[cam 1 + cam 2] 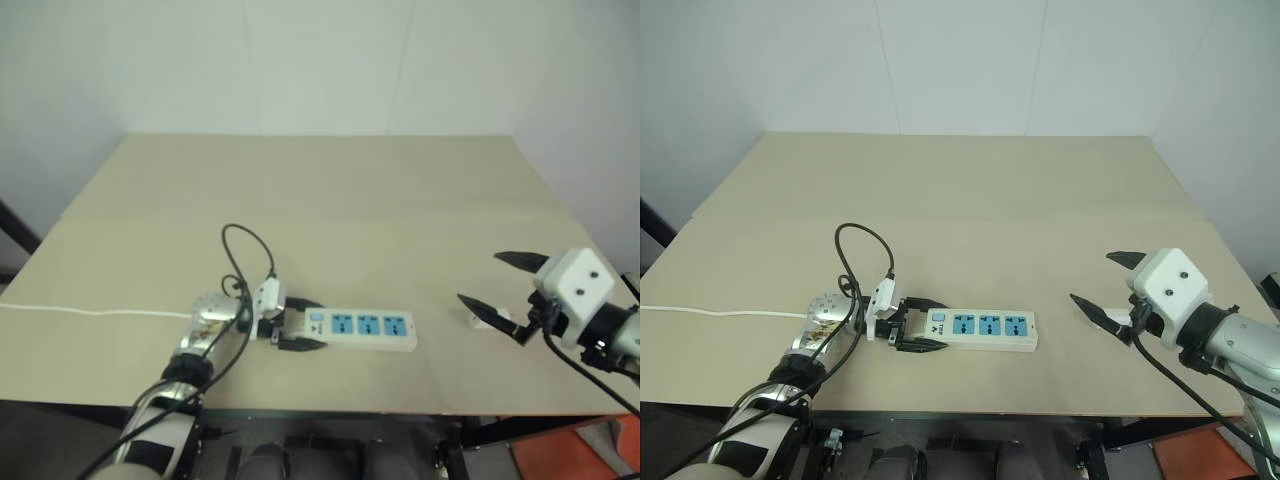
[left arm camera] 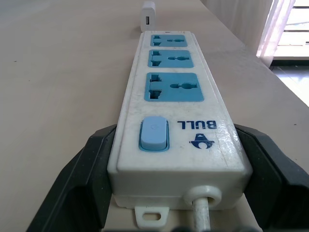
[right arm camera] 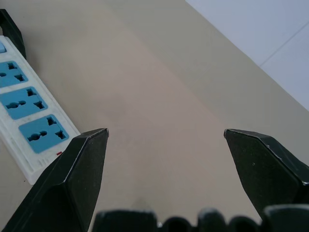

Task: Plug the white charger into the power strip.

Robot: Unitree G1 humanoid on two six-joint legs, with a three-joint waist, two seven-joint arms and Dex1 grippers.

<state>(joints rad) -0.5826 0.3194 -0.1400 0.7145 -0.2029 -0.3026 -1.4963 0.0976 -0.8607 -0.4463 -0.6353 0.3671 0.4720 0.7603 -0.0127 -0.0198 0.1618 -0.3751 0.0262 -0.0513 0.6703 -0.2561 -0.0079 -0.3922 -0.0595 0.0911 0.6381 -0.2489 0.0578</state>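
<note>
The power strip (image 1: 358,329) lies flat near the front edge of the table (image 1: 330,190), its three blue sockets facing up. The left gripper (image 1: 297,322) is clenched on the strip's switch end, one black finger on each long side, steadying it. The white charger (image 2: 148,13) rests on the table just beyond the strip's far end, right beneath the right gripper (image 1: 505,283), which hangs above it with fingers spread wide and nothing held. The step in hand appears to be bracing the strip; next, the right gripper likely needs to descend, grasp the charger, and turn its prongs toward a socket.
</note>
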